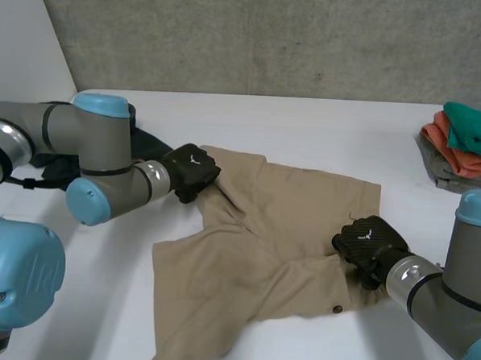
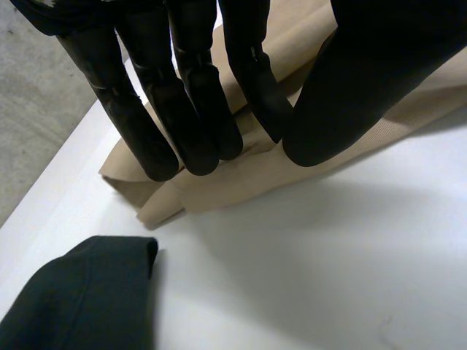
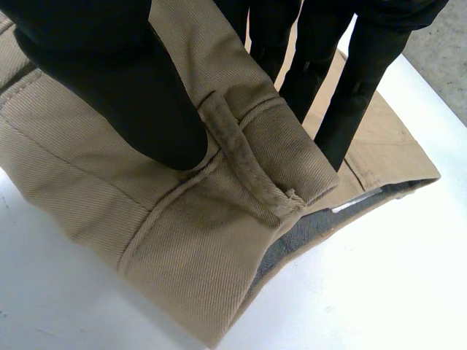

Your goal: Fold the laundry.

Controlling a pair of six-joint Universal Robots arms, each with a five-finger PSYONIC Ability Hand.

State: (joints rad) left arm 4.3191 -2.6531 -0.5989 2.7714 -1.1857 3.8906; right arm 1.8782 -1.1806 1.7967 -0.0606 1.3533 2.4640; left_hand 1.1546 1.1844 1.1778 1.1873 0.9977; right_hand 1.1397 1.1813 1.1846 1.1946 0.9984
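A pair of tan shorts (image 1: 262, 237) lies spread on the white table (image 1: 324, 128). My left hand (image 1: 191, 171) is at the far left corner of the shorts, at a leg hem. In the left wrist view its fingers (image 2: 182, 109) and thumb (image 2: 350, 87) pinch a fold of the tan cloth (image 2: 219, 186). My right hand (image 1: 370, 242) is at the right edge, on the waistband. There the thumb (image 3: 117, 87) presses on top beside a belt loop (image 3: 244, 157) and the fingers (image 3: 357, 95) reach under the band.
A dark garment (image 1: 60, 166) lies behind my left arm, also seen as dark cloth (image 2: 80, 299) near the left hand. A stack of folded clothes (image 1: 468, 147), green on orange on grey, sits at the far right. A concrete wall (image 1: 272, 36) stands behind the table.
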